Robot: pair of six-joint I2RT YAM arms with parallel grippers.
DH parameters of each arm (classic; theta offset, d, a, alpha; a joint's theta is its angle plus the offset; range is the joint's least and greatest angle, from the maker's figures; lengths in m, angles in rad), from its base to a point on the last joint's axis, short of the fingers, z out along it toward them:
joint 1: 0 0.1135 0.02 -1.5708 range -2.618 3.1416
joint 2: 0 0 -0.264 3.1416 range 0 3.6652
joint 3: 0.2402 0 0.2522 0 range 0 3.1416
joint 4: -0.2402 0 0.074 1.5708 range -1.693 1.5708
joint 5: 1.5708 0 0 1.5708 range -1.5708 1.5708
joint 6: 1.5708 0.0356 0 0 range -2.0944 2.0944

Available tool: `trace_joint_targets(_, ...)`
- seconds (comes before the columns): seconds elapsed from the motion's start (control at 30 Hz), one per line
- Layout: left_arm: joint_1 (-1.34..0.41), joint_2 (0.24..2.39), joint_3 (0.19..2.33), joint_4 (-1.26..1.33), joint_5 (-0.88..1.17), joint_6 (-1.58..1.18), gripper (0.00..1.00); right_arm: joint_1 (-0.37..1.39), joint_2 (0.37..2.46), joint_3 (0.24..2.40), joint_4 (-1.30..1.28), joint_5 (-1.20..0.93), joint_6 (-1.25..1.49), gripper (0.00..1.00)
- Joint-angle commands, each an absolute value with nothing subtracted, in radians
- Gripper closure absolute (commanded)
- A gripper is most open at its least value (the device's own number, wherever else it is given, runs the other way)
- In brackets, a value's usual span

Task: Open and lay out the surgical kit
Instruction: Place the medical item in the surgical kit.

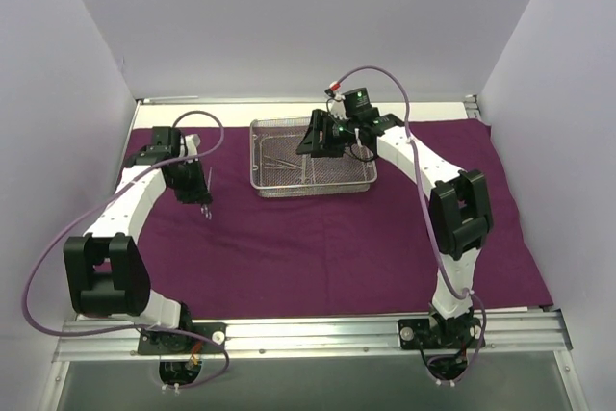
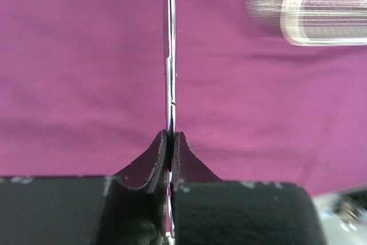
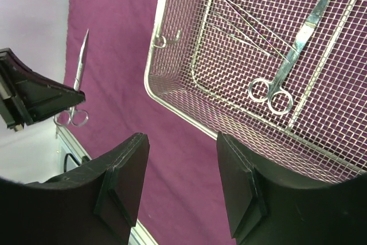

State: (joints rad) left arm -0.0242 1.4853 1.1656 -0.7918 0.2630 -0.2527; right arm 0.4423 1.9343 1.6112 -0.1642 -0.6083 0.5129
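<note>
Purple cloth (image 1: 337, 247), one mesh tray (image 3: 172, 100), one scissors (image 3: 292, 55) inside, left tool (image 2: 170, 136) pinching second scissors (image 2: 170, 55), right tool (image 3: 182, 144) wide.

We get bright, even light from above; in the top view the arms cast only faint, soft shadows on the purple cloth (image 1: 337, 238). At the left wrist the instrument (image 2: 170, 73) glints, and a pale ribbed shape (image 2: 309, 4) is blurred and washed out. At the right wrist the wire-mesh tray (image 3: 229, 93) is crisp, the near fingers (image 3: 123, 182) soft.
</note>
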Motion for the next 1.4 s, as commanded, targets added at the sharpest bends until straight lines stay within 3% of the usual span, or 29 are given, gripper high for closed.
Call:
trace_joint_targets(0.0, -0.034, 1.496, 1.236, -0.863, 0.048, -0.226, 0.98, 0.448, 1.956, 1.635, -0.193, -0.601, 0.474, 0.49)
trace_joint_targets(0.33, -0.225, 1.617, 1.284, -0.902, -0.415, -0.248, 0.98, 0.448, 1.967, 1.609, -0.193, -0.612, 0.460, 0.49)
trace_joint_targets(0.57, -0.310, 1.749, 1.296, -0.870, -0.613, -0.206, 0.98, 0.446, 1.971, 1.612, -0.210, -0.611, 0.442, 0.49)
trace_joint_targets(1.37, -0.310, 1.954, 1.301, -0.831, -0.529, -0.215, 0.98, 0.431, 1.953, 1.560, -0.202, -0.620, 0.436, 0.49)
